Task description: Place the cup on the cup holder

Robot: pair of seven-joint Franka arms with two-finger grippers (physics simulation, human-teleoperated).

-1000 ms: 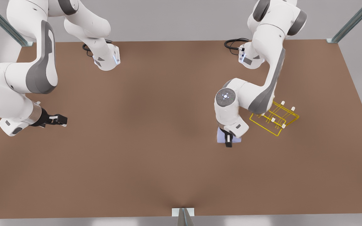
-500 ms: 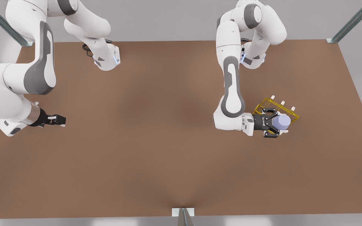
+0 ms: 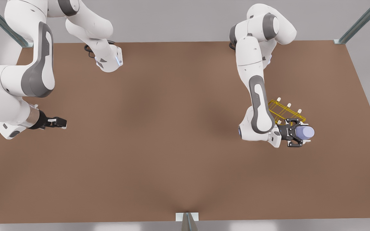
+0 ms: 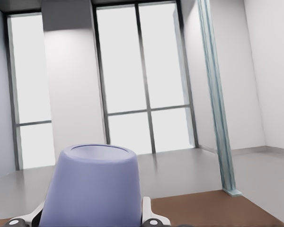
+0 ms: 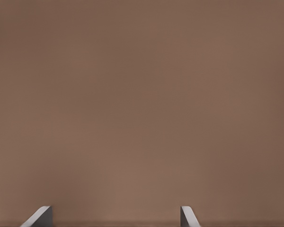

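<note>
left fingers [image 3: 291,121]: clamped on the cup [image 3: 304,132], cup carried sideways in the air
right fingers [image 5: 186,216]: parted, nothing between them; arm waits near the surface's [image 3: 159,154] front-view-left edge
cup holder [image 3: 284,111]: by the surface's front-view-right edge, pegs bare
cup position: just beside holder's near corner
done: pickup
left: seat cup over a peg, let go

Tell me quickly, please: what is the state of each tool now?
Left tool: shut on the cup, beside the cup holder.
Right tool: open, holding nothing, waiting.
</note>
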